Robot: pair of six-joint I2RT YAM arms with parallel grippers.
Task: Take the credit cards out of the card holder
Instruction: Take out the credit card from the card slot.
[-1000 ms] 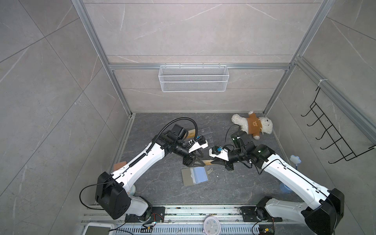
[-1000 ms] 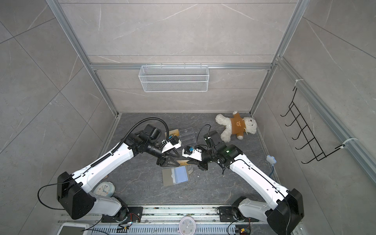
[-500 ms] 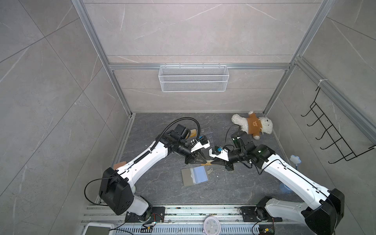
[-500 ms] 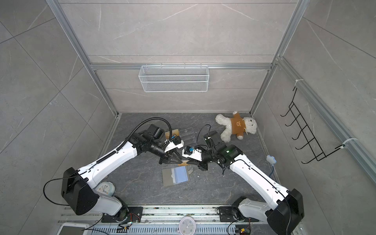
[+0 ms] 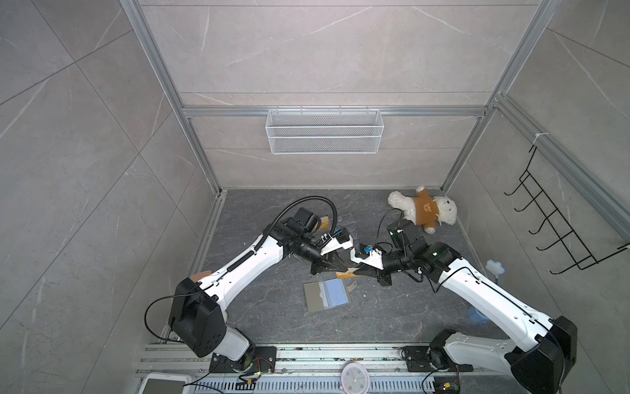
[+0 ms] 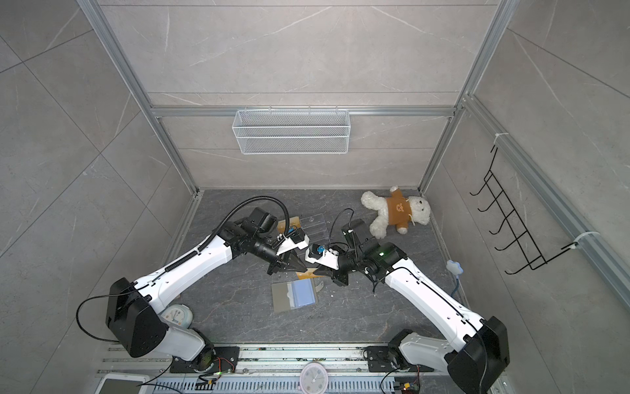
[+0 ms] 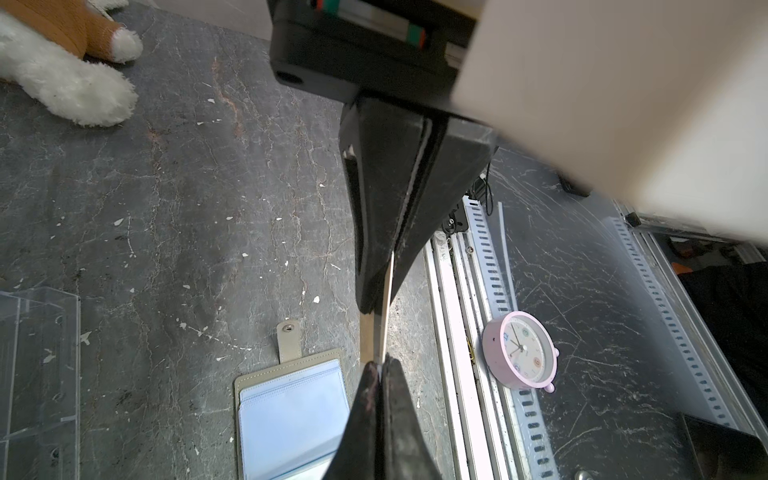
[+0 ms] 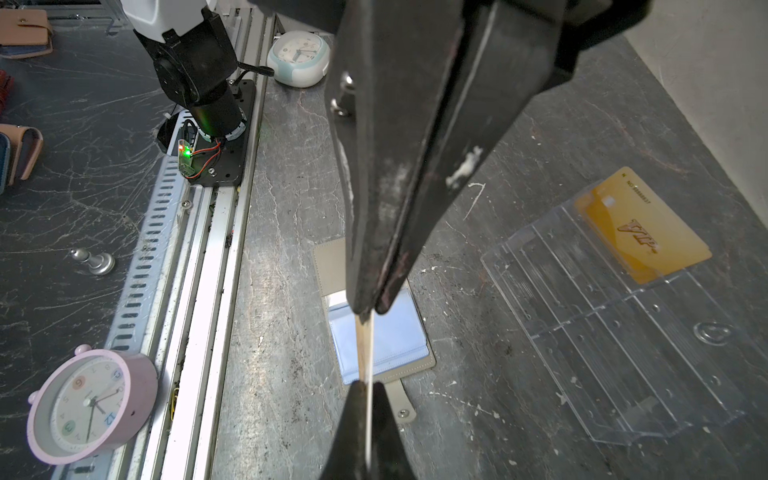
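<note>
One gold-orange credit card (image 5: 346,273) (image 6: 304,273) hangs edge-on in the air between both grippers. My left gripper (image 5: 336,269) (image 7: 380,365) is shut on one end of it. My right gripper (image 5: 358,272) (image 8: 368,388) pinches the opposite end, its fingers tight against the card (image 8: 365,349) (image 7: 374,332). Straight below lies the grey card holder (image 5: 327,295) (image 6: 295,295) (image 7: 291,411) (image 8: 395,345), open flat, its light blue panel up and its snap tab out. A second credit card (image 8: 640,228) (image 6: 288,225) stands in the clear acrylic stand (image 8: 623,332).
A teddy bear (image 5: 422,208) lies at the back right. A pink clock (image 5: 354,378) (image 7: 521,351) sits on the front rail, and a white-blue clock (image 6: 175,315) stands by the left arm's base. A wire basket (image 5: 324,131) hangs on the back wall. Tan wallets (image 8: 25,31) lie beyond the rail.
My left gripper came in toward the right gripper and closed on the free end of the card. The right arm and the card holder stayed where they were.
</note>
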